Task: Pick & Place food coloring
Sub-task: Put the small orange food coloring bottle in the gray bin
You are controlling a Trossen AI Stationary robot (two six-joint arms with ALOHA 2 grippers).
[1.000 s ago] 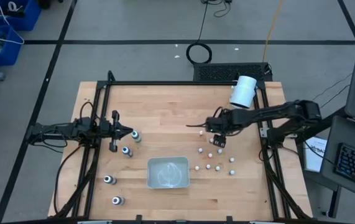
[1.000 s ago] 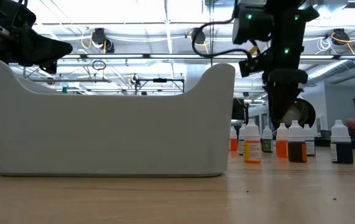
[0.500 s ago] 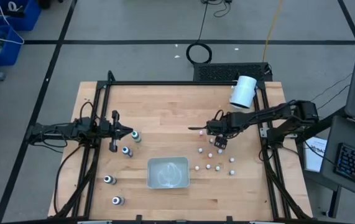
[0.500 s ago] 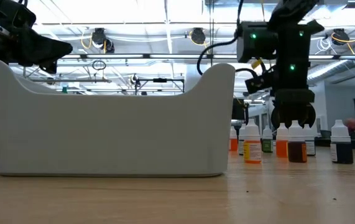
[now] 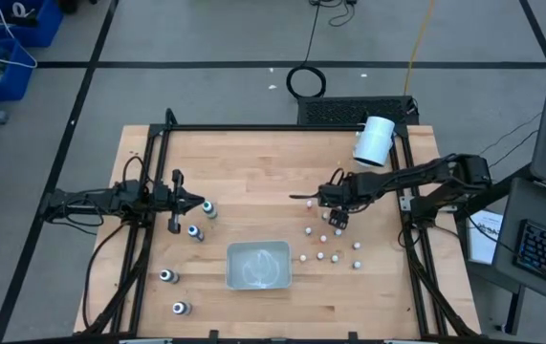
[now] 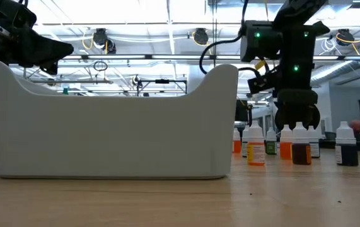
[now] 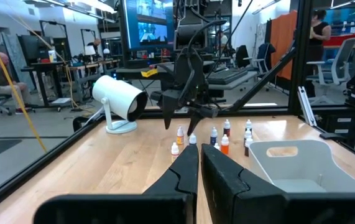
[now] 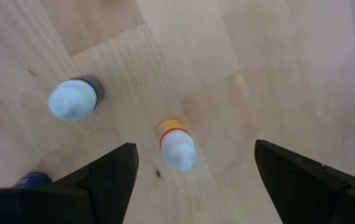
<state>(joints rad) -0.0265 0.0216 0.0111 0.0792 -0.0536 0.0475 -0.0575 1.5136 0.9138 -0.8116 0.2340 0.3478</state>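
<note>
Several small whitish food coloring bottles (image 5: 322, 239) stand on their bases on the wood right of the grey-white tray (image 5: 230, 266); the low view shows them in a row (image 6: 255, 148). Dark-bodied ones (image 5: 195, 231) stand left of the tray. My right gripper (image 5: 336, 218) hangs open, pointing down, over the whitish group. In the right wrist view (image 8: 193, 180) an orange-labelled bottle (image 8: 176, 146) stands below the gap between its fingers, untouched. My left gripper (image 5: 188, 202) waits shut at the table's left, beside a dark bottle (image 5: 209, 208).
A big white cylinder (image 5: 375, 140) lies at the far right corner. The tray's tall wall (image 6: 113, 120) fills the left of the low view. A black frame rail (image 5: 158, 191) runs along the table's sides. Bare wood (image 5: 253, 172) lies between the arms.
My right gripper has come down toward the whitish bottles and turned about its wrist, so its spread fingers now show in the low view. No bottle has moved.
</note>
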